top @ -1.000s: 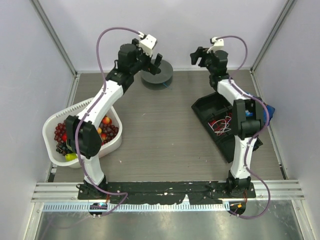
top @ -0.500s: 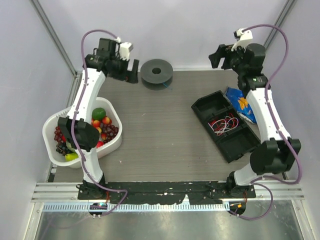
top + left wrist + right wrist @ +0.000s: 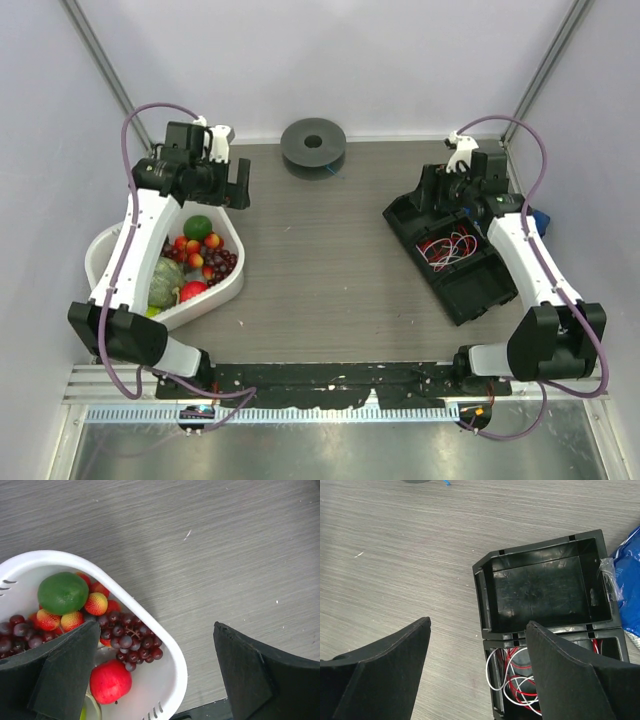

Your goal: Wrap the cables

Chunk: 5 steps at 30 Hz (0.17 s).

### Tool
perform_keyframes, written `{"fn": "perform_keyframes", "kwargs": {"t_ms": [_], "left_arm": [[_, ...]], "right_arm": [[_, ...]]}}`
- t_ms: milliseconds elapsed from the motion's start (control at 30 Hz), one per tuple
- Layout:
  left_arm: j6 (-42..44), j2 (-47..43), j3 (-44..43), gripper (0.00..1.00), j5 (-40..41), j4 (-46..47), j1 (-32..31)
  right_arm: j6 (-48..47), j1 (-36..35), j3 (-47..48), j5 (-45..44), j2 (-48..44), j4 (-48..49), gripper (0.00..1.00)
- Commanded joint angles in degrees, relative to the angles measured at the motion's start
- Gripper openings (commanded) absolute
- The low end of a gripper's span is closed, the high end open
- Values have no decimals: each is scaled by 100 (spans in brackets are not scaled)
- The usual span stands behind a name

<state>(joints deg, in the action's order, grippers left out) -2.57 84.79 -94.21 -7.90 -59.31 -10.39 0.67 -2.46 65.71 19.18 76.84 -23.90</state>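
**Desk:** Where does the wrapping stand?

**Photographer:** By the look of it the spool work may be done. The dark spool (image 3: 313,146) sits at the far edge of the table (image 3: 320,270), well apart from both arms, with a short tail of blue cable (image 3: 331,172) at its near rim. How much is wound on cannot be made out from above. The right wrist view catches only a blue scrap (image 3: 445,482) at its top edge.

**Desk:** And the arms?

**Photographer:** Neither holds anything. The left gripper (image 3: 224,184) hangs with jaws wide apart over the far rim of the white basket (image 3: 232,290) of fruit; its own camera shows a green fruit (image 3: 63,592) and dark grapes (image 3: 131,641) below. The right gripper (image 3: 447,192) hovers with fingers spread over the black tray (image 3: 470,292), above its empty far compartment (image 3: 540,592).

**Desk:** Anything left to wrap?

**Photographer:** Possibly. The tray's next compartment holds loose red and white wires (image 3: 450,247), untidy and uncoiled. Whether they count as the job's cables is a judgement call; the blue bag (image 3: 629,587) beside the tray is untouched.
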Motion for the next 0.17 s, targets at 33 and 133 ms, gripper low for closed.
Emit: {"fn": "perform_keyframes", "kwargs": {"t_ms": [33, 133], "left_arm": [[-33, -147, 131, 99, 315, 323, 20], [19, -209, 140, 99, 351, 367, 20]], "right_arm": [[188, -18, 249, 60, -336, 289, 82], [171, -26, 319, 51, -380, 246, 82]]}}
